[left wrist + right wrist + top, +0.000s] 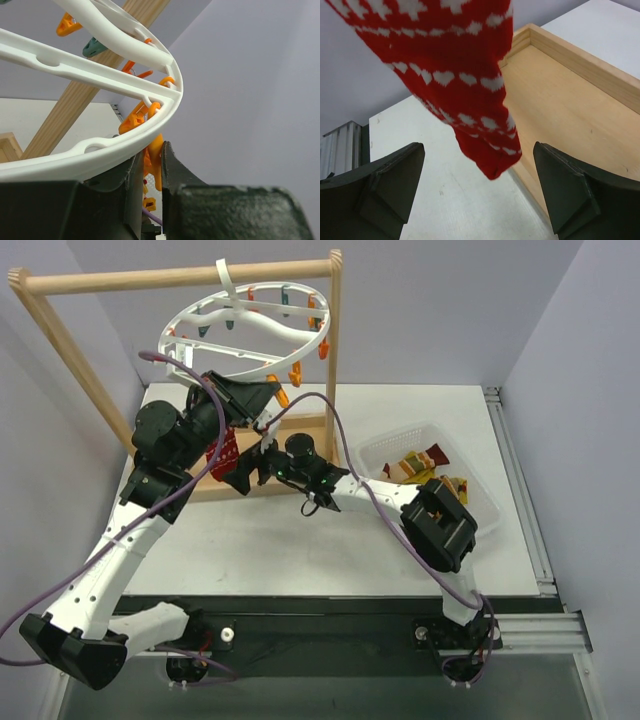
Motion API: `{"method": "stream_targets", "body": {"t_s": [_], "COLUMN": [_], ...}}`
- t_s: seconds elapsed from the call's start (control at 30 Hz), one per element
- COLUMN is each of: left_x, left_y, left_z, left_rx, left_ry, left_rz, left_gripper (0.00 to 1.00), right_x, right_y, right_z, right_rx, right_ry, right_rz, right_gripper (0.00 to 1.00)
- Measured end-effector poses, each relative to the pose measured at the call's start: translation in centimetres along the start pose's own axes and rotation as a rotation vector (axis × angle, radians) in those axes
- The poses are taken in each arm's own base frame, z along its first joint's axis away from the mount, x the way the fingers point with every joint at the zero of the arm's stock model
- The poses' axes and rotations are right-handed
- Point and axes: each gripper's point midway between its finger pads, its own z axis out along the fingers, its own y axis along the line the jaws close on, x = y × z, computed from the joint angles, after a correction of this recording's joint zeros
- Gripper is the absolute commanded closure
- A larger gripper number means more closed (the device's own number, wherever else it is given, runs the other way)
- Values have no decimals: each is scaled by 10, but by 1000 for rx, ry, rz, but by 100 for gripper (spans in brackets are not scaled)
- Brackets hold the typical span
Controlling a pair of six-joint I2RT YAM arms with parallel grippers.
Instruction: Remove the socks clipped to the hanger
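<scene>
fingers (172,172) pinch an orange clip (153,161) under hanger (100,76).

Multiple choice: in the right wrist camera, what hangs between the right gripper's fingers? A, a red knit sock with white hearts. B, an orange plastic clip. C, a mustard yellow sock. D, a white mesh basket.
A: the red knit sock with white hearts dangles between the fingers of the wide-open right gripper, touching neither.
</scene>
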Motion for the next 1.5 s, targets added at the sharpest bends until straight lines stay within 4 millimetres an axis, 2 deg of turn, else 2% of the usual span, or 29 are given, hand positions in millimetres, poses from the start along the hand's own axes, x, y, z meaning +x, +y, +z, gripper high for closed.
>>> {"method": "stream_targets", "body": {"t_s": [0.23,0.33,0.37,0.43,0.57,0.63,0.67,0.7,0.77,0.93,0.97,1.0,1.03,1.13,1.27,1.4,1.5], "left_x": [1,0,0,-1,-1,-1,-1,-1,-1,0,0,1,1,4,16,16,10], "left_y": [-1,-1,-1,-3,-3,-3,-3,-3,-2,-1,-1,0,1,3,2,1,-12], "left_z": [0,0,0,-1,-1,-1,-1,-1,-1,-1,-1,-1,-1,-3,-11,-23,-35], "left_rx": [0,-1,-3,-2,-3,-3,-3,-4,-4,-9,-11,-13,-17,-21,-23,-40,-25], "left_ry": [-1,0,1,1,2,2,2,2,3,5,6,8,9,25,77,106,120], "left_rz": [-1,-1,-1,0,0,1,2,3,3,7,8,12,16,40,86,144,188], "left_gripper": [100,100,100,100,100,100,100,100,100,100,96,86,61,30,19,18,21], "right_x": [-9,-4,-2,0,-1,-1,-1,-1,1,3,3,4,5,7,8,-3,-18], "right_y": [1,-1,0,1,13,22,29,34,49,68,70,70,68,66,70,78,86], "right_z": [23,30,31,34,36,37,38,39,41,43,43,41,39,26,-1,-21,-29], "right_rx": [7,12,10,2,-36,-58,-73,-84,-110,-142,-145,-139,-129,-100,-85,-84,-97], "right_ry": [-3,18,26,35,44,44,42,41,41,44,44,45,48,63,80,89,74], "right_rz": [8,16,17,19,29,31,36,37,45,54,54,54,57,77,97,125,148], "right_gripper": [9,17,23,29,74,84,96,100,100,100,100,100,100,100,100,100,100]}}
